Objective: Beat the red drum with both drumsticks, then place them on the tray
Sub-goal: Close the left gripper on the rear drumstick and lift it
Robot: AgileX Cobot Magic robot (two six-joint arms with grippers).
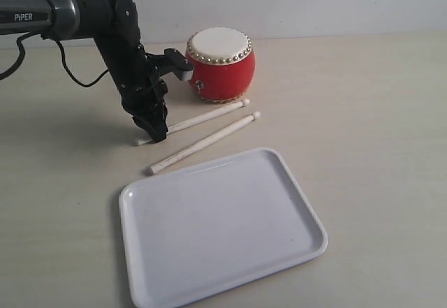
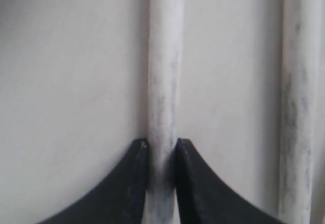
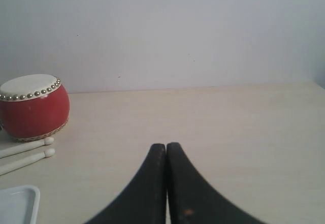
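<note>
the far right of the table (image 1: 377,112) lay bare and open to any approach. on the left, the drum (image 1: 221,65) stood just behind the tips of the two sticks (image 1: 202,143), and the left gripper (image 1: 157,134), clamped around the farther stick (image 1: 209,115), blocked its butt end. only a thin strip of table separated the nearer stick from the tray (image 1: 223,231).

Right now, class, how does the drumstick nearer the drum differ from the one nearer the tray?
The drumstick nearer the drum is pinched near its butt end by the left claw; the drumstick nearer the tray lies free. The first's tip sits by the base of the red drum; the second's butt end lies close to the white tray. Both are pale wood, flat on the table, roughly parallel, neither on the tray.
</note>
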